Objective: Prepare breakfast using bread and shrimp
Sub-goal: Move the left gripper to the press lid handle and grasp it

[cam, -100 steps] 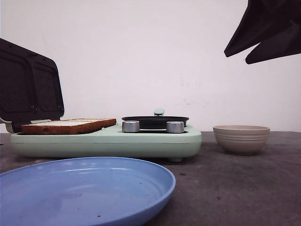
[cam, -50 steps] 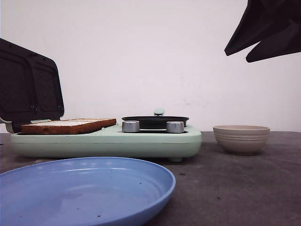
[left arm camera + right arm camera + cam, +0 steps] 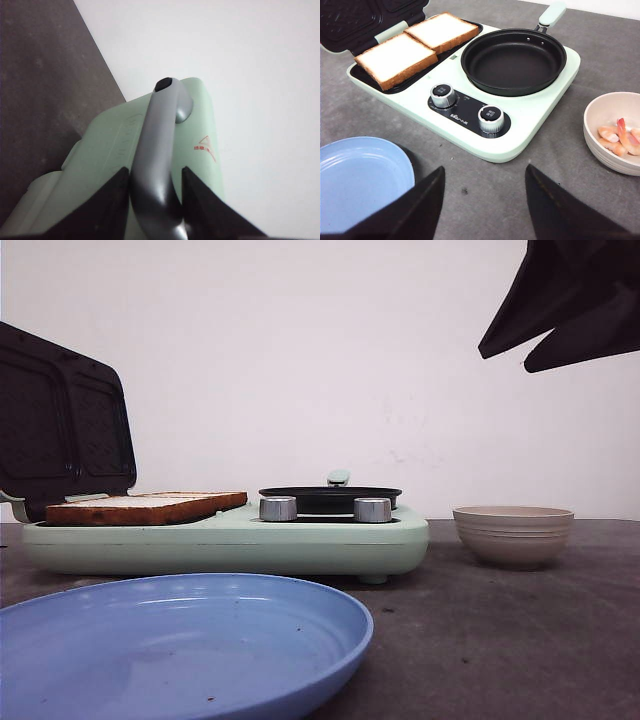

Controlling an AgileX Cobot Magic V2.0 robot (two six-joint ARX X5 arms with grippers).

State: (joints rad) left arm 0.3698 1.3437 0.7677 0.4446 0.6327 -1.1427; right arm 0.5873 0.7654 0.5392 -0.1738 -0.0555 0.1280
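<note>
Bread [image 3: 417,47] lying side by side on open sandwich plate; shrimp [image 3: 620,139] waiting in bowl [image 3: 600,150] on desk. Left gripper [image 3: 156,185] pinching lid handle [image 3: 157,145], right gripper [image 3: 485,192] spread wide. Risk: lid slipping, dropping onto bread early.

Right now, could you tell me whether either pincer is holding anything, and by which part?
The left pincer straddles the grey handle of the toaster lid. The right pincer is open, holding nothing.
</note>
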